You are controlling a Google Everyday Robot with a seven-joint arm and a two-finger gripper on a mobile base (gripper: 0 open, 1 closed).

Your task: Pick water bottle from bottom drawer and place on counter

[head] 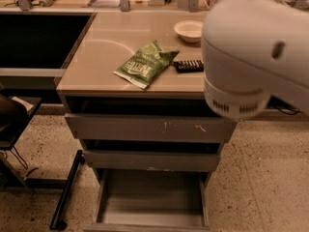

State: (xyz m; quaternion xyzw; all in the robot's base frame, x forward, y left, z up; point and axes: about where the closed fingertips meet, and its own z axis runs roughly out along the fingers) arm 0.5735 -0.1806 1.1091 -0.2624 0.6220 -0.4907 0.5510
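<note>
The bottom drawer (149, 197) is pulled open at the foot of the grey cabinet, and its tray shows nothing inside. The tan counter (106, 52) lies above it. My large white arm (256, 47) fills the upper right and covers the counter's right side. My gripper is hidden behind the arm, over the right part of the counter. The water bottle is hidden from view.
A green snack bag (145, 64), a black snack bar and a white bowl (189, 30) lie on the counter. Two narrower grey drawers (145, 128) sit slightly open above the bottom one. A dark chair (12, 115) stands at the left. A black bar (65, 190) lies on the floor.
</note>
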